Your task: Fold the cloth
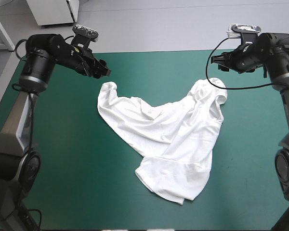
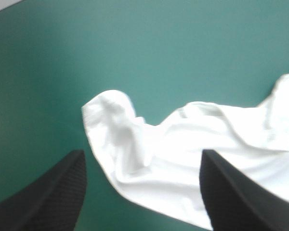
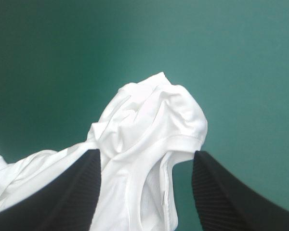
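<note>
- Tabletop (image 1: 58, 144) under the teal-green cover carries only the T-shirt; its left part is bare.
- The left gripper (image 1: 104, 70) hangs over the far-left part of the tabletop. Its black fingers (image 2: 53, 192) are spread wide with nothing between them.
- In the left wrist view, a rounded, bunched end of the T-shirt lies on the cover ahead of the gap between the fingers. I cannot tell whether it is a sleeve or a hem corner.
- The T-shirt (image 1: 168, 134) lies crumpled around the middle of the tabletop, somewhat to the right. It forms a rough V with one arm reaching toward each gripper. The arms join in a wider, wrinkled part toward the near edge.
- The right gripper (image 1: 220, 59) hangs over the far-right part, just beyond the right end of the T-shirt. Its fingers also stand apart and empty.
- In the right wrist view, a puffed-up fold with a stitched edge lies ahead of the open gap.
- Progress, as I judge it, is at the very start.
  - No fold is made, and the cloth is not even flat.
  - Neither gripper has hold of it.
  - What is left is to grasp the two far ends, spread and smooth the T-shirt, then make the folds themselves.
</note>
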